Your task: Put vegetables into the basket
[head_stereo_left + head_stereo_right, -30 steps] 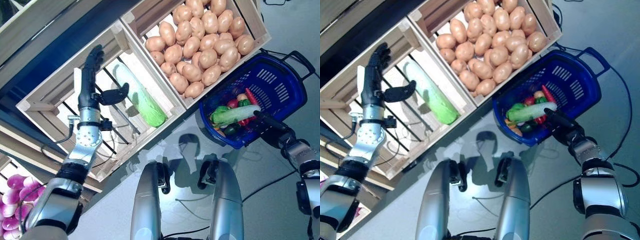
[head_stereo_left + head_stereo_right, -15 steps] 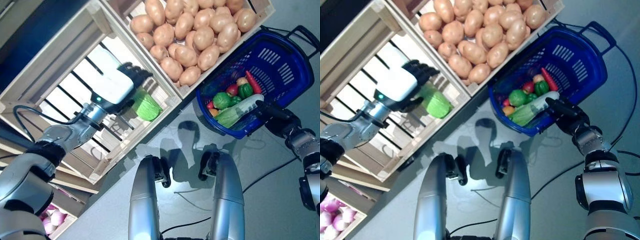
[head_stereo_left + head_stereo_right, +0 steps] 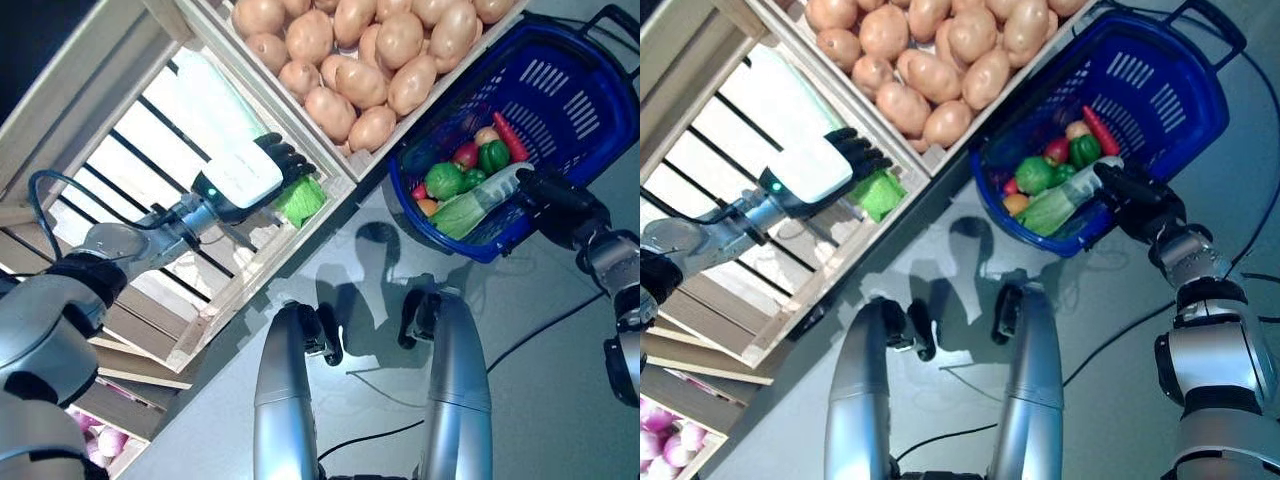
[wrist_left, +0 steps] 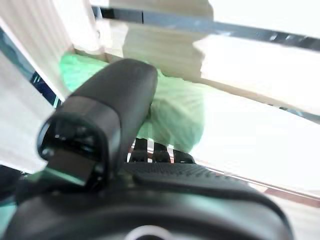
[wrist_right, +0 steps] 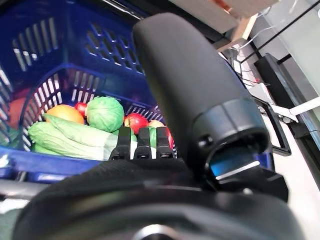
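Note:
A long vegetable, pale with a green end [image 3: 300,200], lies in a slatted wooden crate [image 3: 130,150]. My left hand [image 3: 268,162] lies on it near the green end, fingers open over it. In the left wrist view my thumb [image 4: 105,110] sits against the green vegetable [image 4: 175,115]. The blue basket [image 3: 565,90] stands on the floor and holds a long pale green vegetable [image 3: 470,208], round green ones, a red chili [image 3: 507,135] and red and orange pieces. My right hand [image 3: 550,190] is at the basket's near rim, fingers straight [image 5: 140,142].
A second wooden crate [image 3: 380,150] full of potatoes stands between the slatted crate and the basket. The stand's lower shelf edge [image 3: 110,370] runs at the left. Grey floor [image 3: 560,400] lies in front of the stand.
The camera has shifted. My left hand came down from open above the crate onto the long vegetable and is still open. The right hand stays at the basket's rim.

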